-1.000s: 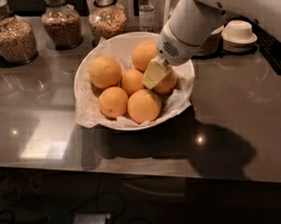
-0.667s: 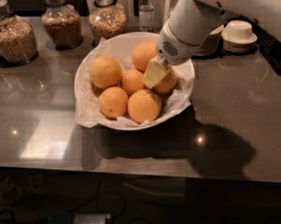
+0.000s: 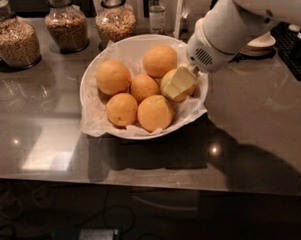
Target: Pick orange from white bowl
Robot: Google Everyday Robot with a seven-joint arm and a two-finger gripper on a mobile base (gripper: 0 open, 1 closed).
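Countertop [image 3: 51,146] of dark, glossy stone fills most of the view, and we work down from it in size. Next comes the white robot arm [image 3: 231,28], reaching in from the upper right and angled down toward the middle. Below it sits the white bowl [image 3: 86,79], wide and shallow, lined with crinkled white paper [image 3: 190,111].

We judge the step in hand to be a move with the claw in among the fruit. The gripper [image 3: 179,83] is down inside the bowl at its right side, its yellowish tip lying against the orange [image 3: 169,77], the duller, paler fruit nearest the right rim. That orange rests in the bowl, touching its neighbours, and nothing suggests it has left the paper. Whether the claw is apart or clamped on the fruit we cannot tell, since its far side is hidden from view.

The next move, as we read it, is to get a firm hold on this one fruit, if the claw does not have it yet. The fruits are packed together, so any later lift should not drag the paper or roll the neighbours.

Counting: one white bowl; three glass jars [image 3: 14,40] of grains or seeds along the back edge; one stack of small white dishes [image 3: 260,46] behind the arm. There are six oranges in the bowl, the chosen one included, and one small clear bottle [image 3: 157,11] beside the rightmost jar.
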